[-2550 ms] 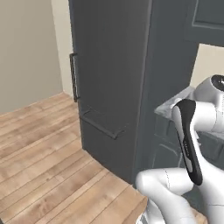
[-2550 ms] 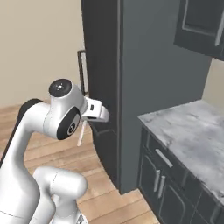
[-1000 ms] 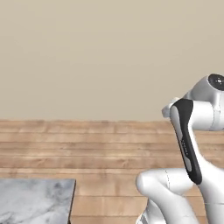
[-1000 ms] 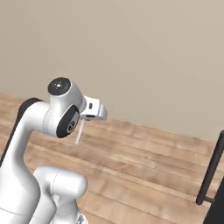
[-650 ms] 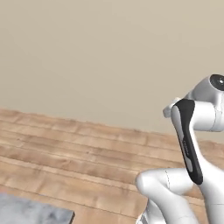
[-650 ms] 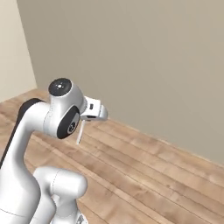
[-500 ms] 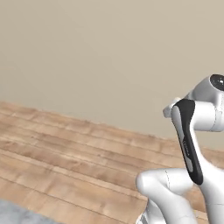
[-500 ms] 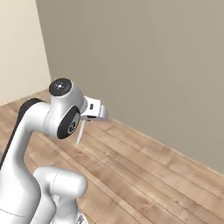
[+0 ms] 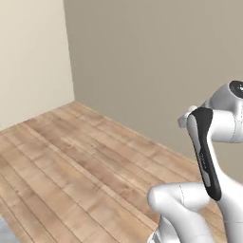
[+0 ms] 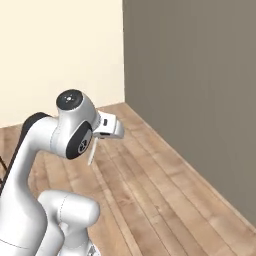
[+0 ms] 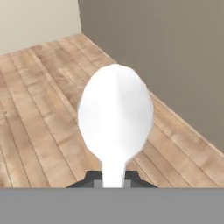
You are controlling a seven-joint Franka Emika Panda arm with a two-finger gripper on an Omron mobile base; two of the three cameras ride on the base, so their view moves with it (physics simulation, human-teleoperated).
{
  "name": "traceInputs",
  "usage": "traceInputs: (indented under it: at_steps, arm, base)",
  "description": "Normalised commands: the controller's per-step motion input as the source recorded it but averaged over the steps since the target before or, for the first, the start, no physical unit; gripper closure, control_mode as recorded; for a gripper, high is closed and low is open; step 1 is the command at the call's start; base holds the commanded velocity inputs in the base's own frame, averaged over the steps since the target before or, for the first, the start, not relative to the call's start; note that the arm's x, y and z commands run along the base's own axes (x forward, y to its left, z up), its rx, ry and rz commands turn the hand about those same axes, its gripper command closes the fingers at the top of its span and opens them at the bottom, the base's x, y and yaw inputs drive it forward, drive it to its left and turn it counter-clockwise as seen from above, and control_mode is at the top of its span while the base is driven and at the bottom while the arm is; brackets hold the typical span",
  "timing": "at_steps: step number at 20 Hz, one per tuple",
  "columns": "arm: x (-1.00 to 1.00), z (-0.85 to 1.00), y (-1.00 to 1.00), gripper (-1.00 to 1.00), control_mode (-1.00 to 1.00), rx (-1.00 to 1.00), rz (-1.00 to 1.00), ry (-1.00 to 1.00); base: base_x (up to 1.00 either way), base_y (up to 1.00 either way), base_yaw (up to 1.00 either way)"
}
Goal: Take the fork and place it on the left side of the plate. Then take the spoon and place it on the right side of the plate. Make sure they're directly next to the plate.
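My gripper (image 11: 113, 177) is shut on the thin handle of the spoon (image 11: 116, 113), whose pale round bowl stands up large right in front of the hand camera. In the right base view the spoon (image 10: 91, 154) hangs as a slim pale sliver below the white hand, and the gripper (image 10: 96, 141) is held high over the floor, close to the arm's own body. The fork and the plate are out of view.
A wooden plank floor (image 9: 71, 161) runs to a room corner where a cream wall (image 10: 55, 55) meets a grey-brown wall (image 10: 195, 75). A small grey corner of a counter (image 9: 2, 230) sits at the lower left of the left base view.
The whole scene has swept sideways as the base turned: the dark fridge and grey counter are gone and a bare room corner has come in. The arm's pose and the held spoon are unchanged.
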Motion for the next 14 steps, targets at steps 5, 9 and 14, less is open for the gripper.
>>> traceInputs:
  at_steps: [5, 9, 14]
  arm:
    - [0.00, 0.00, 0.00, 1.00, 1.00, 0.00, 0.00, 0.00]
    - [0.00, 0.00, 0.00, 1.00, 1.00, 0.00, 0.00, 0.00]
    - [0.00, 0.00, 0.00, 1.00, 1.00, 0.00, 0.00, 0.00]
  base:
    - [0.88, 0.00, 0.69]
    - [0.89, 0.00, 0.68]
    - [0.98, 0.00, 0.64]
